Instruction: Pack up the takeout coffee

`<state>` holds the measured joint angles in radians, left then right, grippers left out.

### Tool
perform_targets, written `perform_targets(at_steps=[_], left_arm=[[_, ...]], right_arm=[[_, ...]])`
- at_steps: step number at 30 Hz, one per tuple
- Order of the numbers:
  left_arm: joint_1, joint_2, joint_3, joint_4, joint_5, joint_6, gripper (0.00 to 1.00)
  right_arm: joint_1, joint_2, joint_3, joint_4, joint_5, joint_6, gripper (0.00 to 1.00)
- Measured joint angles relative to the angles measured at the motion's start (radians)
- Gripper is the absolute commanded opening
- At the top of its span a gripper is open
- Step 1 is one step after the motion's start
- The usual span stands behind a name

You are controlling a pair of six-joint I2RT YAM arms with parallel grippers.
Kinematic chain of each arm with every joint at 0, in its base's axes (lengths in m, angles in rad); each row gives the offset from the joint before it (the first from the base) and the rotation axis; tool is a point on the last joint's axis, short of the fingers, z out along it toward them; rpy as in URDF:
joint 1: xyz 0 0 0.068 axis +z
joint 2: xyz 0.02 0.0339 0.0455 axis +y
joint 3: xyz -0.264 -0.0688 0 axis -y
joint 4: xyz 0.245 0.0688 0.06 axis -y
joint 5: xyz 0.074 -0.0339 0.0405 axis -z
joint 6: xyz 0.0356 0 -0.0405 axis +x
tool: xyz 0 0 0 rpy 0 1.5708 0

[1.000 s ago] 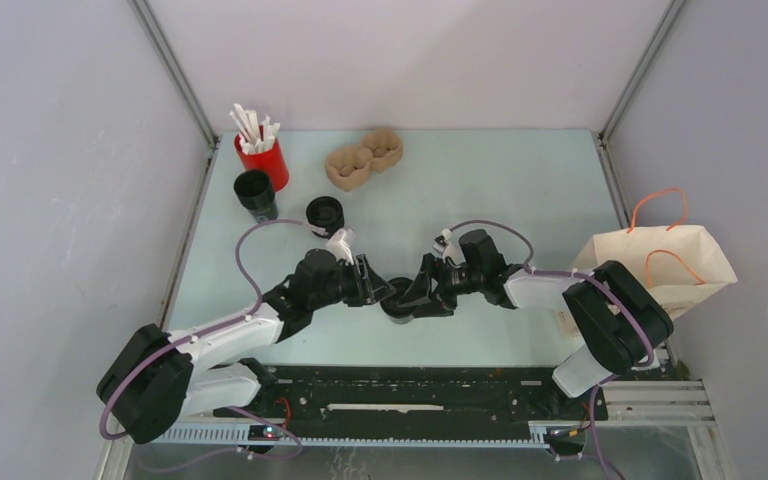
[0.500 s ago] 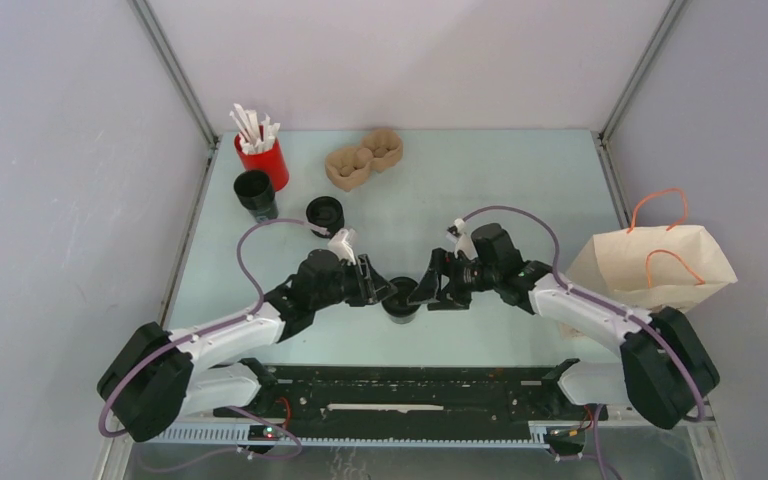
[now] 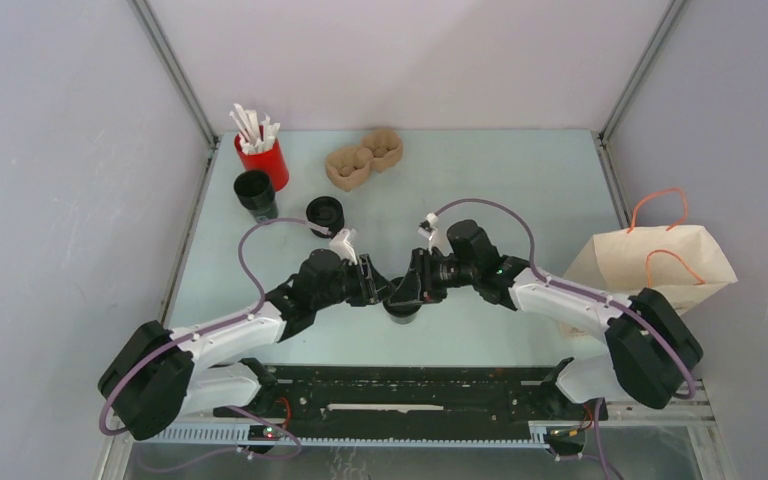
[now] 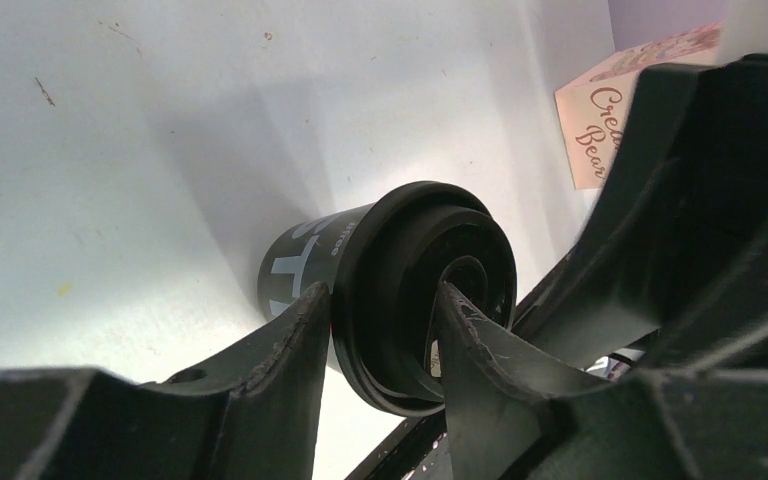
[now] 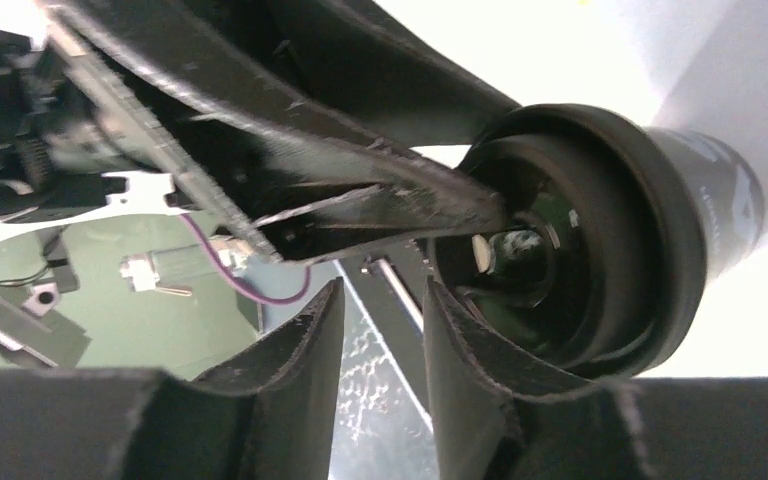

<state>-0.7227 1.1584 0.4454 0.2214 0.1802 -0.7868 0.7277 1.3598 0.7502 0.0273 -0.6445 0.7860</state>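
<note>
Toward six o'clock on the table [image 3: 480,200], the takeout coffee [image 3: 400,306] sits between both arms. The left wrist view shows the left gripper [image 4: 382,335] pinching its lid rim from nine o'clock. The right wrist view shows the right gripper [image 5: 384,300] at three o'clock, narrowly parted and empty. Earlier it spread wider, farther from the coffee.

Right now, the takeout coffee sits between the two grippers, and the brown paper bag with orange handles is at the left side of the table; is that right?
Not quite: the top external view shows the brown paper bag with orange handles at the right side of the table. The takeout coffee does sit between the left gripper and right gripper.
</note>
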Motion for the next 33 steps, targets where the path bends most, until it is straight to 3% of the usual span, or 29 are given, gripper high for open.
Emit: perform_targets(at_steps=[7,12,20,28,33], left_arm=[[-0.003,0.001,0.009,-0.018,-0.004,0.000,0.47],[-0.004,0.010,0.016,-0.021,-0.005,0.000,0.47],[-0.005,0.011,0.022,-0.030,-0.005,0.001,0.47],[-0.008,0.013,0.028,-0.040,-0.006,0.000,0.46],[-0.009,0.013,0.028,-0.042,-0.008,0.000,0.46]], right_arm=[[0.008,0.071,-0.062,0.154,-0.013,0.010,0.35],[-0.005,0.042,-0.068,0.138,-0.014,0.002,0.39],[-0.153,-0.062,-0.056,-0.005,0.011,-0.041,0.64],[-0.220,0.046,-0.026,-0.016,-0.061,-0.087,0.57],[-0.231,0.150,-0.027,0.016,-0.121,-0.089,0.45]])
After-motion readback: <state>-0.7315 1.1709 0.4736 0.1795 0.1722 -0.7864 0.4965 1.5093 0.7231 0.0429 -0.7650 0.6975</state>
